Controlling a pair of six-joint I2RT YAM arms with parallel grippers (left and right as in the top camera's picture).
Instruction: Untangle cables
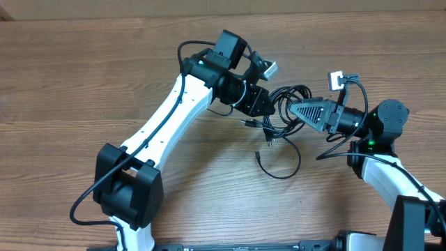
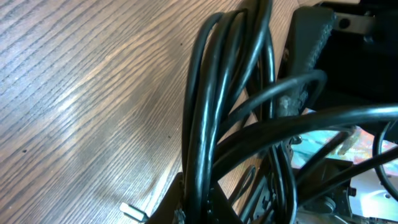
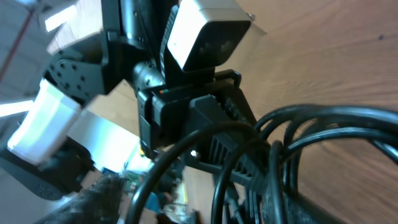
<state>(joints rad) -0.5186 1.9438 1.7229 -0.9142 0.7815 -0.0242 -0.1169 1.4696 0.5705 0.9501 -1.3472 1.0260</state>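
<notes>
The cables (image 1: 282, 115) are a bunch of thin black cords held by my left gripper above the wooden table (image 1: 83, 77). One loop (image 1: 282, 164) hangs down onto the table. My left gripper (image 1: 263, 104) is shut on the bunch from the left. In the left wrist view the cables (image 2: 205, 118) run up out of its jaws (image 2: 199, 208). My right gripper (image 1: 298, 110) is closing on the bunch from the right. In the right wrist view the cables (image 3: 311, 134) fan out from its jaws (image 3: 273, 205) toward the left gripper's body (image 3: 186, 112).
A small silver plug end (image 2: 134, 211) sticks out of the bunch beside the left jaws. Small plug ends (image 1: 249, 123) stick out below the bunch. The thick arm wiring (image 1: 90, 195) loops at the left arm's base.
</notes>
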